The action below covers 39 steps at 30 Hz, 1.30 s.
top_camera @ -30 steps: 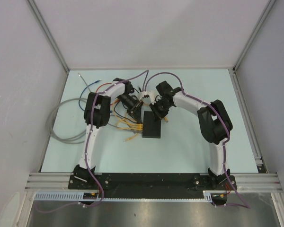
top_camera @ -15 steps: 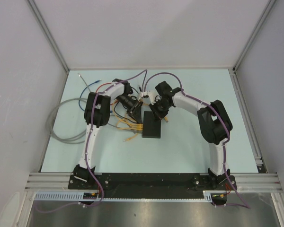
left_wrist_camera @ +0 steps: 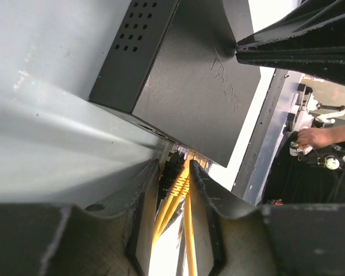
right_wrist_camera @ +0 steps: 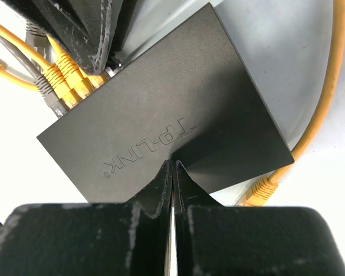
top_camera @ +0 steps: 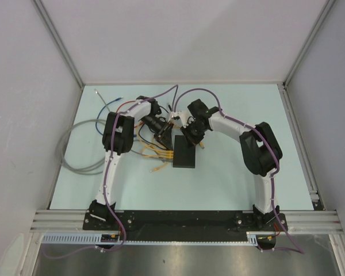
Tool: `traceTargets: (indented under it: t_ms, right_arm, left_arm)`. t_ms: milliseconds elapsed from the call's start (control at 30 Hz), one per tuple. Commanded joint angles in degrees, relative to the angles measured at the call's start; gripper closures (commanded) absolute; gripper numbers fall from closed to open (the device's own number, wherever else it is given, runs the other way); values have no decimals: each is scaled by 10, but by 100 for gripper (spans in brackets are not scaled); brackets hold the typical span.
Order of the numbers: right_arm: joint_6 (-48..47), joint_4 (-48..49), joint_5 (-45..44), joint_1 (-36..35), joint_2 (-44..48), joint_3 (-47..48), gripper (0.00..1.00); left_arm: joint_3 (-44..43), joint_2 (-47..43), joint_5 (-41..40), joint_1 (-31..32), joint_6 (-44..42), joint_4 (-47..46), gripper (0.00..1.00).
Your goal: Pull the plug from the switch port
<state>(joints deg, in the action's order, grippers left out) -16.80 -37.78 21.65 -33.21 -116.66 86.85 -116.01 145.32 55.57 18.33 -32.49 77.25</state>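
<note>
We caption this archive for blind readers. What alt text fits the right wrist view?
The right tool, shut, points its tips at the top of a black TP-LINK switch. In its ports at upper left sit yellow plugs and a grey plug; a loose yellow cable curves along the right side.

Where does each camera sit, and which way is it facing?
Top external: high behind the bases, looking down on the pale table; left arm and right arm show.
Left wrist: low, facing the socket edge of the flat black switch box; left gripper astride yellow cables.
Right wrist: above the switch box, looking down on its top; shut right gripper shows.
Both wrist views share switch box and yellow cables.
</note>
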Motion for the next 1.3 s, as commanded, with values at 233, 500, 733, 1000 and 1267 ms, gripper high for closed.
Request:
traceTargets:
  t_ms: [233,500,733,1000,1267]
  right_arm:
    - [-22,-34,-56,-12,-44,-38,100]
    - [-22,-34,-55,-11,-44,-38,100]
    - [-22,-34,-55,-10,-43,-41,100]
    - [-21,-34,-54,-12,-45,-41,100]
    - [-21,-32,-52,-12,-48,-40,100]
  left_arm:
    - [27,9,-49,21,48,-41,71]
    - [55,-1,-70,46,81,-62,95]
    - [41,-12,-97,31,60,-35,100]
    - [15,-16,-130,1,36,-14,100]
    - [-1,-9,-117,3,10,20,100]
